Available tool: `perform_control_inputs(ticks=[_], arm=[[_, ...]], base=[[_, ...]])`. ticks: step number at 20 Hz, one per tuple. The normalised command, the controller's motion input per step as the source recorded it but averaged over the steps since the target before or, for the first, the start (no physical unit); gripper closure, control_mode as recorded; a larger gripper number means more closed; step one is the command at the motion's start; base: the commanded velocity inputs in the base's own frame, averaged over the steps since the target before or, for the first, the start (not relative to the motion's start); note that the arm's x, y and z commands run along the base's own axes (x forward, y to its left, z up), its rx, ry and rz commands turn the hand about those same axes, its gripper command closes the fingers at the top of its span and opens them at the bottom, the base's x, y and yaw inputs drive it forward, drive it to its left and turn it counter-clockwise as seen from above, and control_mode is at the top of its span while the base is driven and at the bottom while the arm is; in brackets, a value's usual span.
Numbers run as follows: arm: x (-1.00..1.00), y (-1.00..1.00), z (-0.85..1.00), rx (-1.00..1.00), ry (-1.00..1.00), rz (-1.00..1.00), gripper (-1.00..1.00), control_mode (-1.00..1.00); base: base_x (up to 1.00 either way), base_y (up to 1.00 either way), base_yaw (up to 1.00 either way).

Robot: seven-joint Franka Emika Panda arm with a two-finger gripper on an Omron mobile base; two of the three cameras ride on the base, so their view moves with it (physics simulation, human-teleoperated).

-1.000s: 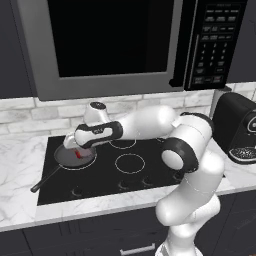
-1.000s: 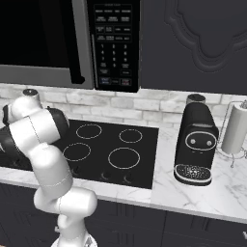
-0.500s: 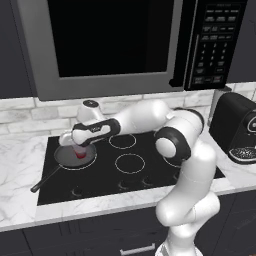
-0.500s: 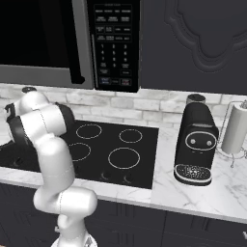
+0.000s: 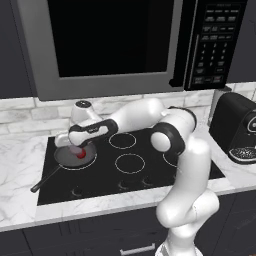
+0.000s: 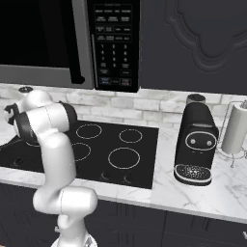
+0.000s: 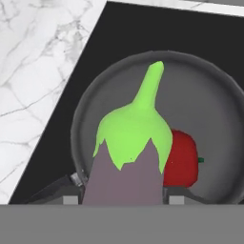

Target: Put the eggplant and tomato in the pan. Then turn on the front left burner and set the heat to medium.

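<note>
Eggplant over the pan, ready to drop.
My jaws grasp the eggplant (image 7: pixel 128 157) above the pan (image 7: pixel 209 100), near the cooktop's (image 5: pixel 150 172) back left corner, so it lands beside the tomato (image 7: pixel 183 159) inside.

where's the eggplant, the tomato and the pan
eggplant (image 7: pixel 133 133), hand view, on its green stem cap
tomato (image 7: pixel 183 157), hand view, on the red side right of the eggplant
pan (image 7: pixel 209 109), hand view, on its bare grey floor

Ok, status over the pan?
Gripper shut on eggplant, held above pan. Tomato already in pan. Nothing blocking the drop.
</note>
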Motion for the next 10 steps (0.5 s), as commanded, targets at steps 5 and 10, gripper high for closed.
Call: perform_control_inputs(ticks=[5,10], arm=[[0.17,0.0,-0.34,-0.07,0.0,0.0,1.0,-1.0],[0.1,0.05,-0.18,-0.05,0.0,0.0,1.0,-1.0]], base=[[0.0,0.0,0.0],[0.0,0.0,0.0]])
